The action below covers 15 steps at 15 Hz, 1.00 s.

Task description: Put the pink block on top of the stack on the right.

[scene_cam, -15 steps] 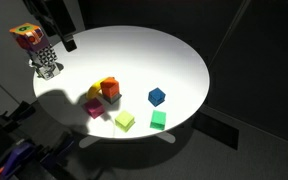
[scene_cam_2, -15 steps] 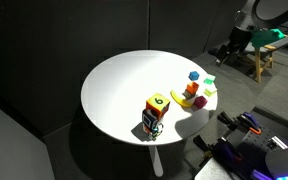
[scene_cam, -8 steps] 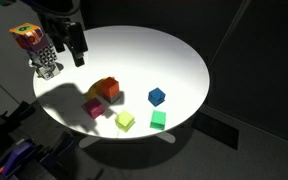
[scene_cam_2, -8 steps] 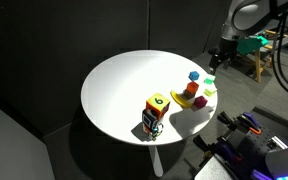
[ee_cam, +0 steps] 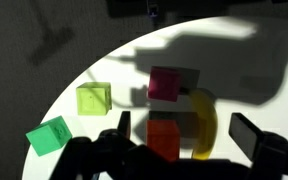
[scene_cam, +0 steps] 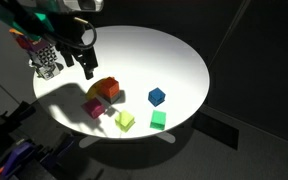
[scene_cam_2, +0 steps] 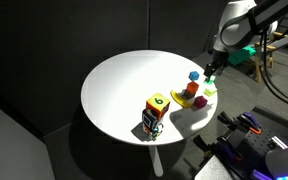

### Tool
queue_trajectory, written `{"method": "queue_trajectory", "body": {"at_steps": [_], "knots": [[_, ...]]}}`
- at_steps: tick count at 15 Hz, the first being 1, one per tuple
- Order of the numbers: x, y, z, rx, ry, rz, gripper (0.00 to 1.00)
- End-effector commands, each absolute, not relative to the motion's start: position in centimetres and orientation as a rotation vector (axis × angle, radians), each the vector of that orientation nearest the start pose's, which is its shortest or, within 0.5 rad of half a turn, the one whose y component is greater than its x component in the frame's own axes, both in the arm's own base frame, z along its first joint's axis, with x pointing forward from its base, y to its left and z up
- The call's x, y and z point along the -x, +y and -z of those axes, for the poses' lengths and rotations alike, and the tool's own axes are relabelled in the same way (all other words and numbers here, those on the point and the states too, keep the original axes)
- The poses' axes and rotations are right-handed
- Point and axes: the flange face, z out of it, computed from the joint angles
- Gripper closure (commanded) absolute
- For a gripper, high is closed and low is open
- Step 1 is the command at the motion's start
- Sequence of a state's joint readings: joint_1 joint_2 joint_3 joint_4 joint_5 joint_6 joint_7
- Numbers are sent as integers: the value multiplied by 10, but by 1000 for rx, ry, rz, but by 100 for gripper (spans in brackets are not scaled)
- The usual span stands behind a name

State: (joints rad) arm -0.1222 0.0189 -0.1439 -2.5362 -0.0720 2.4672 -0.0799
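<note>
The pink block (ee_cam: 167,84) lies on the round white table (scene_cam: 164,50), close to the stack (ee_cam: 165,138) of orange-red cubes. A yellow curved block (ee_cam: 205,125) lies against the stack. In both exterior views the pink block (scene_cam: 94,108) (scene_cam_2: 197,101) sits just beside the stack (scene_cam: 109,88) (scene_cam_2: 191,90). My gripper (scene_cam: 87,65) (scene_cam_2: 210,75) hangs open and empty above the stack. In the wrist view its fingers (ee_cam: 184,135) straddle the stack and the yellow block.
A lime-green cube (scene_cam: 125,121) (ee_cam: 94,98), a green cube (scene_cam: 158,120) (ee_cam: 49,135) and a blue cube (scene_cam: 156,97) (scene_cam_2: 194,75) lie near the table's edge. A multicoloured toy (scene_cam: 39,50) (scene_cam_2: 155,113) stands at another edge of the table.
The arm has come down, so the gripper now hangs lower over the stack and the pink block. The blocks have not moved.
</note>
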Motion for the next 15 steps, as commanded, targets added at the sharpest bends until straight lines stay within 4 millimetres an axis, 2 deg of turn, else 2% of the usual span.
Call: {"method": "queue_trajectory", "body": {"at_steps": [1, 7, 14, 15], "knots": [[-438, -116, -239, 3141, 153, -132, 0], [-441, -109, -206, 3105, 169, -101, 0], [-444, -108, -190, 3127, 163, -65, 0], [-440, -105, -190, 3127, 171, -90, 0]]}}
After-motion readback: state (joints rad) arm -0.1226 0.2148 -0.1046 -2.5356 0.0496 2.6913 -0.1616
